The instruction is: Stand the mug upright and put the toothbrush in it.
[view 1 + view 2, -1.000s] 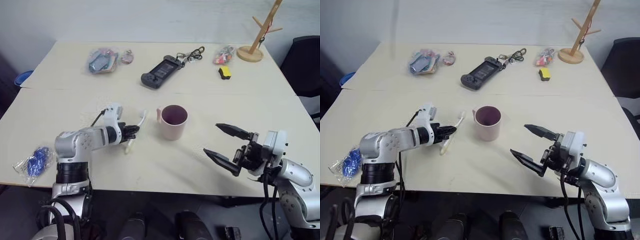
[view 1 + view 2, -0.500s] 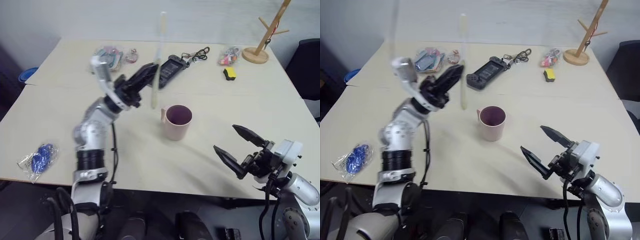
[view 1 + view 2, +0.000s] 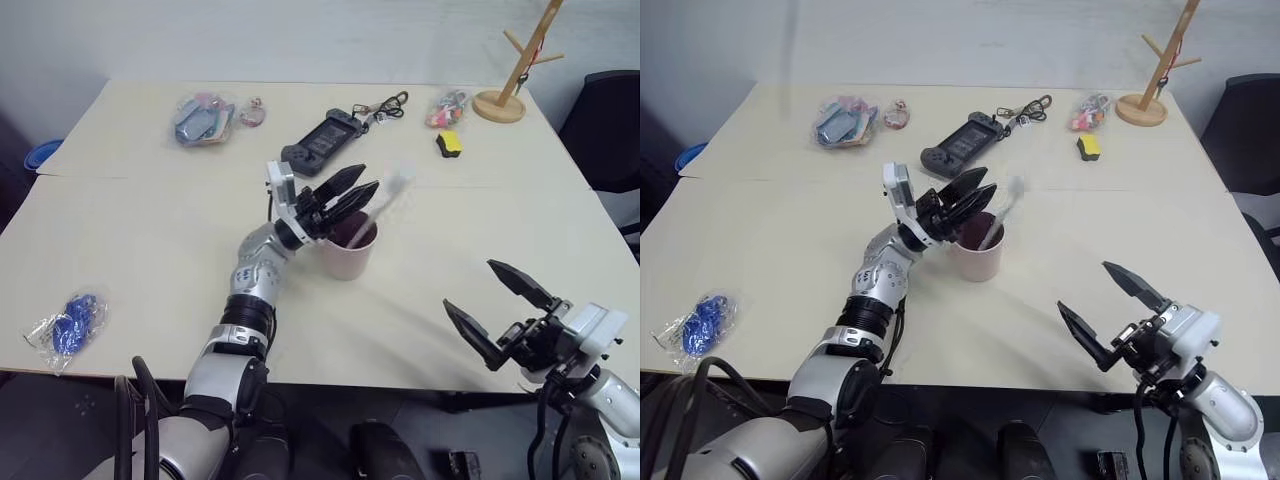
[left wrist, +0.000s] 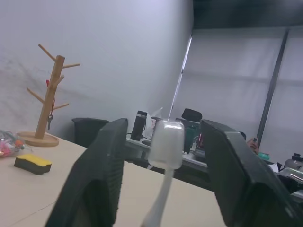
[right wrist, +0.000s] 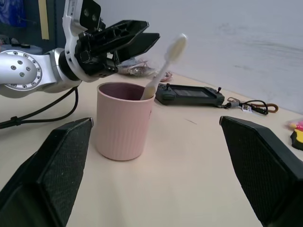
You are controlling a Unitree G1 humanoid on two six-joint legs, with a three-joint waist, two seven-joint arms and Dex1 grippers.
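Pink mug (image 3: 346,252): upright at table (image 3: 130,250) centre. Toothbrush (image 5: 163,68): handle inside mug, leaning on rim, bristle head up, free between parted fingers. Left gripper (image 3: 348,191): spread, empty, just above rim. Right gripper (image 3: 500,312): wide, empty, well apart. Step: release, apparently complete. Next: clean withdrawal without clipping the brush.

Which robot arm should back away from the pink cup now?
The left. Its gripper hangs open right over the pale pink mug, where the white toothbrush already leans inside. The right gripper is already far off, near the table's front edge.
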